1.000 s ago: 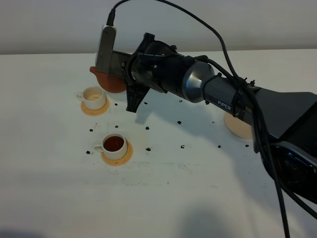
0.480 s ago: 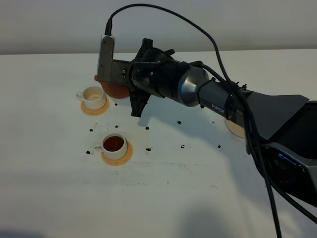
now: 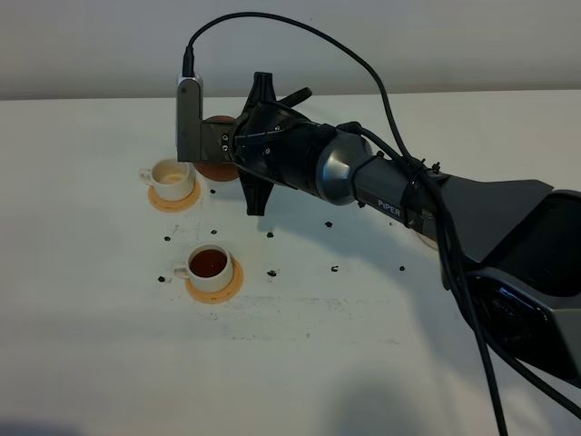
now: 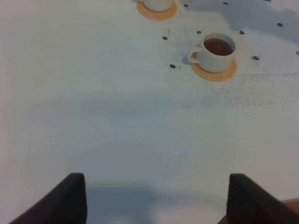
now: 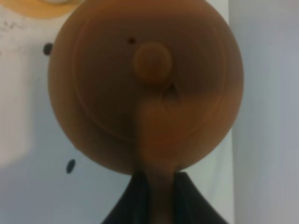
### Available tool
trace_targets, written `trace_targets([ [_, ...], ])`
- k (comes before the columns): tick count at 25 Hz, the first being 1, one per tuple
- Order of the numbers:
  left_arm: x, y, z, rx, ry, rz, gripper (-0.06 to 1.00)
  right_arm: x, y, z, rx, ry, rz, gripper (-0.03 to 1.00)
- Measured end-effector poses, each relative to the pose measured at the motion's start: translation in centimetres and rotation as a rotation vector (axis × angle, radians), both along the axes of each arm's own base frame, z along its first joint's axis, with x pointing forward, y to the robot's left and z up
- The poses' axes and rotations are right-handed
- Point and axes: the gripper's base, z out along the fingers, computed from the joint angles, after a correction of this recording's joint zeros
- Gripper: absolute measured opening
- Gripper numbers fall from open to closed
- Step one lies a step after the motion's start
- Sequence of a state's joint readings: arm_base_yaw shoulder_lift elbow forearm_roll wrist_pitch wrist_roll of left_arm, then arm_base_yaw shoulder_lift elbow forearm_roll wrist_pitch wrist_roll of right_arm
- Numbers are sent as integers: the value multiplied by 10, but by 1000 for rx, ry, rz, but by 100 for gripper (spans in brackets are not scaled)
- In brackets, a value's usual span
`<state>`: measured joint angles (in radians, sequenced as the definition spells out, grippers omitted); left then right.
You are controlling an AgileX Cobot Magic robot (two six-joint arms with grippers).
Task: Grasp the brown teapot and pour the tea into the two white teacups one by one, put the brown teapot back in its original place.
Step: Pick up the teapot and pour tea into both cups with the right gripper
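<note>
The brown teapot hangs in my right gripper, just right of the far white teacup; the arm hides most of it. In the right wrist view the teapot fills the frame, seen from above the lid, and my right gripper is shut on its handle. The far teacup looks pale inside. The near teacup holds dark tea and also shows in the left wrist view. My left gripper is open and empty above bare table. The cream saucer is hidden behind the right arm.
Each cup stands on a round orange-tan coaster. Small black specks are scattered on the white table around the cups. The right arm stretches across the table's middle, with a cable arching above it.
The right gripper has rotated and kept the teapot close beside the far cup. The cups have not moved.
</note>
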<state>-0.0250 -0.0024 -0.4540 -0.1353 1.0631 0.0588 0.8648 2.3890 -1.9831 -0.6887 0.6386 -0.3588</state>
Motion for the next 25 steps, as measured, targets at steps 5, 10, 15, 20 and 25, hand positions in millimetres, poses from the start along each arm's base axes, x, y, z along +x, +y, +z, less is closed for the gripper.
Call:
trace_targets([
  [5,0,0,0,1,0,1,60,0,2,-6,-42,-30,22,10],
  [10,0,0,0,2,0,1,60,0,4,-4,-75,-69,47,10],
  [15,0,0,0,4,0,2,60,-3,7,-3,-92,-90,68,10],
  [20,0,2,0,17,0,10,60,-4,9,-1,-104,-113,87,10],
  [25,0,2,0,19,0,11,60,-5,11,1,-143,-161,116,10],
])
